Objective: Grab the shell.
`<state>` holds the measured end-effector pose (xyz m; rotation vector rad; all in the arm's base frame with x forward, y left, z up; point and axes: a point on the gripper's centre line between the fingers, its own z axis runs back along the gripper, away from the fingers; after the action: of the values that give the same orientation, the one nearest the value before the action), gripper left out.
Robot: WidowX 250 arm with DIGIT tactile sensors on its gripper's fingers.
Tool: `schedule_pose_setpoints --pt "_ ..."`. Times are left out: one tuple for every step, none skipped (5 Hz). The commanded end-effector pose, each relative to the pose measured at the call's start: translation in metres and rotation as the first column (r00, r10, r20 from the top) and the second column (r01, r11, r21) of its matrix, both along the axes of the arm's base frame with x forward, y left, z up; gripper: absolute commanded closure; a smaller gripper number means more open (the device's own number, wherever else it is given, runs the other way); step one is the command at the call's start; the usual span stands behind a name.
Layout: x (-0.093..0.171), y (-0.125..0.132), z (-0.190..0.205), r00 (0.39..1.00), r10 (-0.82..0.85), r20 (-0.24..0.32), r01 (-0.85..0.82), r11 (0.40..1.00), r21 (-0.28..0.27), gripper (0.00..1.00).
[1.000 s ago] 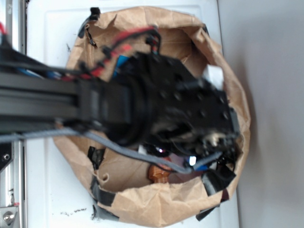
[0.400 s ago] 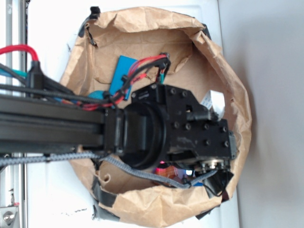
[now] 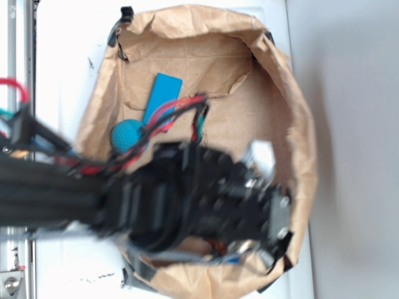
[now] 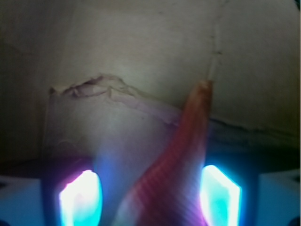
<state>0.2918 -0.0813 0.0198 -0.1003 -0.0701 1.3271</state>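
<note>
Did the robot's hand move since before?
Yes. The gripper has slid down the exterior picture toward the paper bag's lower rim, uncovering the blue ball.

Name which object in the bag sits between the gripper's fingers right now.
The shell: its orange-brown spire runs up between the glowing fingers. The blue ball and blue block lie apart.

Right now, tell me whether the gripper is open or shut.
Open. In the wrist view the two glowing fingers stand well apart, with the shell lying between them, its thin spire pointing away; neither visibly presses it.
</note>
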Motion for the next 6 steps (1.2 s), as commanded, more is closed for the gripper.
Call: schedule_pose_setpoints --pt "-0.075 -0.047 0.0 0.996 -0.041 0.076 0.04 0.999 0.017 1.0" --pt "-0.074 -0.034 0.024 0.981 -0.168 0.1 0.17 0.985 -0.017 1.0" --pt "-0.062 -0.004 0.065 0.917 -0.374 0.136 0.379 0.925 -0.012 1.0" --pt "-0.041 0.02 0.083 0.864 -0.496 0.09 0.501 0.865 -0.039 1.0" --pt "-0.015 0.037 0.083 0.843 -0.534 0.062 0.537 0.841 -0.059 1.0" --pt "0.016 0.057 0.096 0.803 -0.595 -0.007 0.595 0.803 -0.03 1.0"
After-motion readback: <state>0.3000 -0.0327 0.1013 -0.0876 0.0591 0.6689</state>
